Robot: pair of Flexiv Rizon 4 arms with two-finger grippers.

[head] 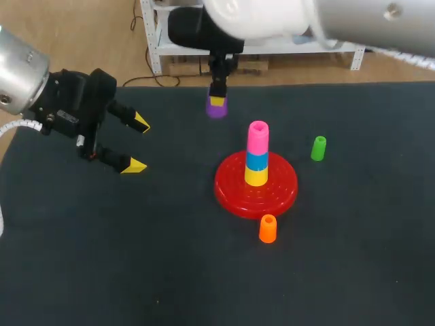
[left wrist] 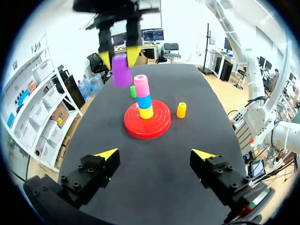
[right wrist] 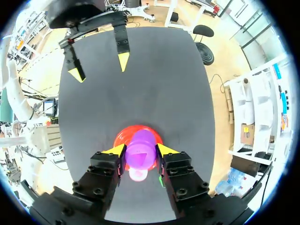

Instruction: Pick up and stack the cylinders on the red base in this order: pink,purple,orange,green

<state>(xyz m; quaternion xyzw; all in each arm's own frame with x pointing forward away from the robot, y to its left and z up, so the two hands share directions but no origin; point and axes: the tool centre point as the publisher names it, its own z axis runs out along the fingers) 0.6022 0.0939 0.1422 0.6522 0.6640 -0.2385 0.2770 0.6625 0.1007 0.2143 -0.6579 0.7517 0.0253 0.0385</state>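
Gripping the purple cylinder [head: 216,111], the right pincer [head: 217,100] hangs at upper centre, up-left of the pink cylinder [head: 257,136] topping the red base [head: 231,191]. Placing purple likely needs centring over pink, then lowering. The left pincer [head: 138,144] sits spread, empty.

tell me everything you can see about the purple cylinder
The purple cylinder is a short, smooth, plastic-looking piece, evenly purple and slightly wider at its lower end. It hangs roughly upright in the air, clamped from two sides between the yellow tips of the right tool, which grip its upper part. Nothing else touches it. It is not yet stacked: in the right wrist view the pink cylinder and the red base lie beyond it.
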